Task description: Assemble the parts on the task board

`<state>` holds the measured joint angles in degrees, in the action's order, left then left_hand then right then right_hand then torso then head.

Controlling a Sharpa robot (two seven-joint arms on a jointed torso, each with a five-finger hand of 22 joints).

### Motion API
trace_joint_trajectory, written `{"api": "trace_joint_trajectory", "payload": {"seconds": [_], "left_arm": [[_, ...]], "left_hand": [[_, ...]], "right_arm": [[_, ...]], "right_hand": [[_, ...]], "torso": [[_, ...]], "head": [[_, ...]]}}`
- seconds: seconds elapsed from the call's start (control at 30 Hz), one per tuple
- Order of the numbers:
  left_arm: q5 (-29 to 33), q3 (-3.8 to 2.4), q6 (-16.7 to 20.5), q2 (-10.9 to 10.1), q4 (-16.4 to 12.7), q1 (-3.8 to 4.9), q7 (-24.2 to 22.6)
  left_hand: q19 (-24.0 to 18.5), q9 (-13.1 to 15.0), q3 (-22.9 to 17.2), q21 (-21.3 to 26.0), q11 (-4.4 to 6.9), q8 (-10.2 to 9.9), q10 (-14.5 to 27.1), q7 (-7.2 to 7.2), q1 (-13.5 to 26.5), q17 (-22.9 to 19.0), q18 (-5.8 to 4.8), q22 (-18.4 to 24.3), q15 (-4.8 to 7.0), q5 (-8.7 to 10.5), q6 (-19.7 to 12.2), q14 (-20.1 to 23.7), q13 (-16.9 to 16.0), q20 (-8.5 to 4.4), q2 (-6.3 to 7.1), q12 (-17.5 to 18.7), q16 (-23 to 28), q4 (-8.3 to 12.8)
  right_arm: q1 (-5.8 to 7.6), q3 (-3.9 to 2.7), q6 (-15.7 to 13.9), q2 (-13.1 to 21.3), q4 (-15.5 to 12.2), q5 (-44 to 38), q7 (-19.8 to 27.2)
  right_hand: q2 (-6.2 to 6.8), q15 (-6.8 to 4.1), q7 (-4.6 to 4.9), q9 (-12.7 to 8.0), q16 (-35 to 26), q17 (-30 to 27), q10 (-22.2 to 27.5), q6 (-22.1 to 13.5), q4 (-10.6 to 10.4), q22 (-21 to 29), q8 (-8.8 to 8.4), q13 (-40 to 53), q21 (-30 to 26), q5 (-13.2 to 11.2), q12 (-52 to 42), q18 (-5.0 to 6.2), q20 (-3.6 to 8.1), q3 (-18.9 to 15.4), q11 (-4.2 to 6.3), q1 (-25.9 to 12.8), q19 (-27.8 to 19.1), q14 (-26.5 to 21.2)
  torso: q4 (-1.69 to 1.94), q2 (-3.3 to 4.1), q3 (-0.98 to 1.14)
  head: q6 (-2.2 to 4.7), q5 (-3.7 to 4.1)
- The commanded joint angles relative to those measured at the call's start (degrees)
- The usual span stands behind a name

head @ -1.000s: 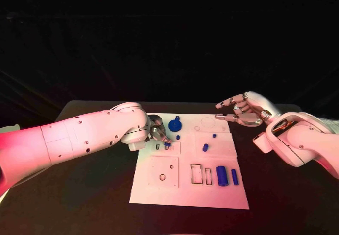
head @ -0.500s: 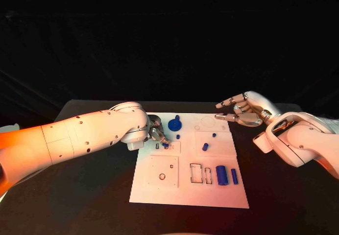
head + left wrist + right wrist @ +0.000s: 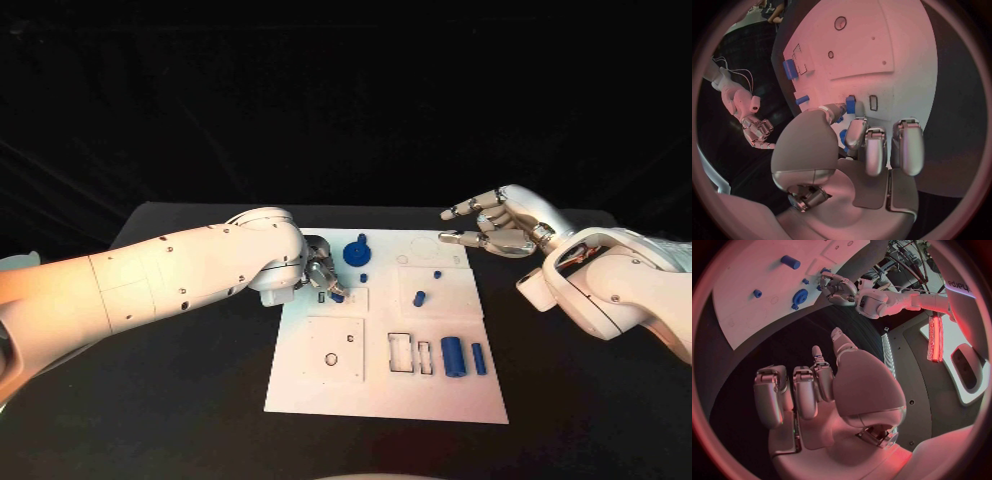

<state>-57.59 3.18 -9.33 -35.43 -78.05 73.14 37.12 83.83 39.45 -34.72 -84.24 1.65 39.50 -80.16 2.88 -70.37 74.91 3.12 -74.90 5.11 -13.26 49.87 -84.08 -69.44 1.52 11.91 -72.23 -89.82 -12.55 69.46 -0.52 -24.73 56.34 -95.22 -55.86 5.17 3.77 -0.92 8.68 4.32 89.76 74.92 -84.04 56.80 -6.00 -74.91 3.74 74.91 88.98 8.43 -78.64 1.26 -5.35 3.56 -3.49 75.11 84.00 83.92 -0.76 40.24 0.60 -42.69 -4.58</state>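
Left hand (image 3: 319, 272): I pinch a small blue part (image 3: 850, 105); seat it squarely over its task board (image 3: 387, 400) slot. Right hand (image 3: 495, 229): released, idle.

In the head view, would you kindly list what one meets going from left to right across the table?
Left robot hand → blue gear-shaped part → small blue peg → large blue cylinder → right robot hand.

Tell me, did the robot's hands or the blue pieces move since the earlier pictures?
Almost nothing moved. The left hand stays at the small blue part on the task board. The right hand still hovers open beyond the board's far right corner. The other parts lie where they were.
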Motion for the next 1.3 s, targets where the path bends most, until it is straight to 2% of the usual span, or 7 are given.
{"api": "trace_joint_trajectory", "payload": {"seconds": [0.03,0.17,0.27,0.6,0.8,0.97,1.3], "left_arm": [[-0.36,0.14,-2.08,0.05,-0.02,-0.25,0.35],[-0.59,0.14,-2.38,0.01,-0.15,-0.26,0.38],[-0.66,0.15,-2.45,0.0,-0.19,-0.26,0.39],[-1.18,0.15,-2.57,-0.13,-0.17,-0.26,0.41],[-1.24,0.15,-3.07,0.04,-0.12,-0.26,0.43],[-1.33,0.16,-3.99,0.38,0.07,-0.25,0.51],[-2.71,0.18,-5.49,1.47,1.06,-0.24,0.64]], "left_hand": [[1.0,0.1,-9.19,-0.25,0.03,0.26,-0.42,-0.26,-0.06,15.09,-0.69,-4.31,-0.31,-0.83,0.13,-5.92,-0.28,-0.05,-0.47,0.07,-0.18,9.3],[1.0,0.25,-9.25,-0.25,0.08,0.35,-0.52,-0.32,0.31,15.09,-0.69,-4.35,-0.28,-1.77,0.29,-5.92,-0.42,-0.06,-0.37,-0.02,-0.18,9.53],[1.02,0.43,-9.23,-0.27,0.13,0.45,-0.66,-0.37,0.78,15.09,-0.7,-4.42,-0.24,-3.18,0.41,-5.92,-0.64,-0.09,-0.24,-0.19,-0.18,9.77],[1.09,0.75,-8.87,-0.33,0.24,0.66,-0.94,-0.55,1.68,15.09,-0.73,-4.59,-0.16,-5.02,0.67,-5.92,-1.02,-0.15,-0.07,-0.52,-0.18,10.03],[1.21,0.92,-7.74,-0.44,0.55,0.9,-1.43,-1.0,2.78,15.09,-0.78,-4.84,0.04,-5.47,1.3,-5.92,-1.69,-0.27,-0.1,-1.17,-0.18,9.81],[1.37,0.83,-5.45,-0.57,0.95,0.71,-1.75,-1.63,4.29,15.09,-0.84,-5.15,0.43,-7.92,2.18,-5.92,-2.17,-0.59,-0.32,-1.57,-0.18,9.4],[1.51,0.33,2.27,-0.61,1.59,0.05,-2.11,-2.36,7.29,15.09,-0.9,-5.45,0.94,-7.96,4.3,-5.92,-3.06,-1.09,-1.05,-2.23,-0.18,7.62]], "right_arm": [[-0.05,0.0,0.46,-0.02,-0.02,-0.55,0.54],[-0.05,0.0,0.49,-0.02,-0.02,-0.55,0.55],[-0.05,0.0,0.51,-0.02,-0.02,-0.55,0.57],[-0.05,0.0,0.51,0.02,-0.06,-0.55,0.59],[-0.05,0.0,0.51,0.04,-0.08,-0.55,0.59],[-0.05,0.0,0.5,0.08,-0.15,-0.55,0.59],[-0.05,0.0,0.39,0.38,-0.43,-0.55,0.53]], "right_hand": [[-0.27,0.34,-0.15,0.09,-0.01,14.62,-0.37,0.15,0.11,-12.43,0.07,8.66,-0.35,0.31,0.3,-0.61,-0.1,-0.36,-0.1,0.14,4.58,5.97],[-0.27,0.34,-0.15,0.09,-0.01,14.62,-0.37,0.15,0.11,-12.43,0.07,8.66,-0.35,0.31,0.3,-0.61,-0.1,-0.36,-0.1,0.14,4.58,5.97],[-0.27,0.34,-0.15,0.09,-0.01,14.62,-0.37,0.15,0.11,-12.43,0.07,8.66,-0.35,0.31,0.3,-0.61,-0.1,-0.36,-0.1,0.14,4.58,5.97],[-0.27,0.34,-0.15,0.09,-0.01,14.62,-0.37,0.15,0.11,-12.43,0.07,8.66,-0.35,0.31,0.3,-0.61,-0.1,-0.36,-0.1,0.14,4.58,5.97],[-0.27,0.34,-0.15,0.09,-0.03,14.6,-0.36,0.14,0.07,-12.41,0.06,8.65,-0.37,0.33,0.3,-0.61,-0.1,-0.46,-0.1,0.12,4.56,5.96],[-0.28,0.34,-0.15,0.09,-0.04,14.57,-0.36,0.13,0.03,-12.38,0.06,8.65,-0.38,0.35,0.31,-0.6,-0.1,-0.57,-0.1,0.1,4.55,5.95],[-0.28,0.34,-0.15,0.09,-0.04,14.57,-0.36,0.13,0.03,-12.38,0.06,8.65,-0.38,0.35,0.31,-0.6,-0.1,-0.57,-0.1,0.1,4.55,5.95]], "torso": [[0.03,-0.04,-0.01],[0.02,-0.01,-0.02],[0.02,-0.03,-0.01],[0.05,-0.01,0.01],[-0.04,-0.01,0.02],[-0.05,-0.02,0.09],[-0.1,0.02,0.12]], "head": [[-0.03,0.01],[-0.06,-0.02],[-0.05,-0.03],[-0.18,-0.05],[-0.2,-0.09],[-0.27,-0.11],[-0.36,-0.12]]}}
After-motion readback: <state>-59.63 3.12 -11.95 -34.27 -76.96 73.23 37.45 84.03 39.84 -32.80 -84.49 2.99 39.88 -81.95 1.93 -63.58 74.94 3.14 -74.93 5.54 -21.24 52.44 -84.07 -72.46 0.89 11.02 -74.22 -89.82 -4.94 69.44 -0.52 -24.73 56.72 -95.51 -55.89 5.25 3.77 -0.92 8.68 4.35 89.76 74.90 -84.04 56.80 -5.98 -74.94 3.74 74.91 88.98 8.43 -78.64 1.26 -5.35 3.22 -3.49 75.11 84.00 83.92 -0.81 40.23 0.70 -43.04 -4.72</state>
